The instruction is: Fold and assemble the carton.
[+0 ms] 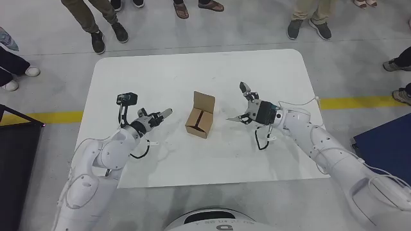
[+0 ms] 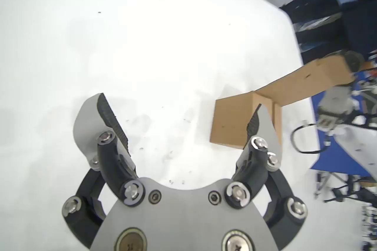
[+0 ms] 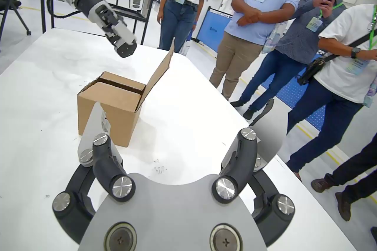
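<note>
I am viewing the carton (image 1: 200, 115) standing on the white bench (image 1: 160, 77), between the two grippers. Two inner flaps are lying folded over its opening, with a dark gap showing between them. One long flap (image 3: 157, 75) is standing raised on the side of the carton facing away from the robot. Through the gap I am not making out any contents.

The left gripper (image 2: 180, 105) is hovering just left of the carton and apart from it, its fingers spread wide and holding nothing. The right gripper (image 3: 182, 105) is hovering just right of the carton, also apart, its fingers likewise spread wide and empty.

In the left wrist view, one finger (image 2: 262, 128) is covering part of the carton's near edge. In the right wrist view, one finger (image 3: 92, 122) is covering the lower part of the carton's facing wall.
</note>
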Robot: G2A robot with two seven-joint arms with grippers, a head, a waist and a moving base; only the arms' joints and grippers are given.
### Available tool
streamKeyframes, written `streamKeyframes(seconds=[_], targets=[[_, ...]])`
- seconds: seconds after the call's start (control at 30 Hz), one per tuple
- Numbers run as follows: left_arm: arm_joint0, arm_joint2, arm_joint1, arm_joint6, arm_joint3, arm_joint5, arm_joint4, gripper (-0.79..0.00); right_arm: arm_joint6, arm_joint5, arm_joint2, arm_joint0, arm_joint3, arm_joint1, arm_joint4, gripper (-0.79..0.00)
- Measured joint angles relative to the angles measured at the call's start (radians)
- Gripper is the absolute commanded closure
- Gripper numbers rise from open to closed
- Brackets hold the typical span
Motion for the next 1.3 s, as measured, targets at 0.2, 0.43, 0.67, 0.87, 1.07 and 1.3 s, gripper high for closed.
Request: streamKeyframes(seconds=[0.2, 0.43, 0.67, 0.87, 1.07, 1.3], targets=[[-0.045, 0.106, -0.01, -0.062, 0.049, 0.01, 0.08, -0.785, 0.01, -0.01, 0.022, -0.023, -0.017, 0.009, 0.02, -0.785], [-0.064, 0.173, -0.017, -0.116, 0.033, -0.011, 0.086, -0.785, 0.01, -0.01, 0.022, -0.023, -0.017, 0.009, 0.02, -0.785], [-0.063, 0.222, -0.022, -0.164, -0.015, -0.04, 0.052, -0.785, 0.01, -0.01, 0.022, -0.023, -0.017, 0.009, 0.02, -0.785], [-0.082, 0.244, -0.027, -0.15, -0.013, -0.037, 0.042, -0.785, 0.01, -0.01, 0.022, -0.023, -0.017, 0.009, 0.02, -0.785], [-0.061, 0.153, -0.016, -0.128, -0.043, -0.042, 0.003, -0.785, -0.009, -0.049, 0.039, -0.048, -0.057, 0.017, 0.035, -0.785], [-0.011, 0.011, 0.002, -0.124, -0.095, -0.064, -0.06, -0.785, -0.087, -0.188, 0.067, -0.093, -0.121, 0.058, -0.052, -0.785]])
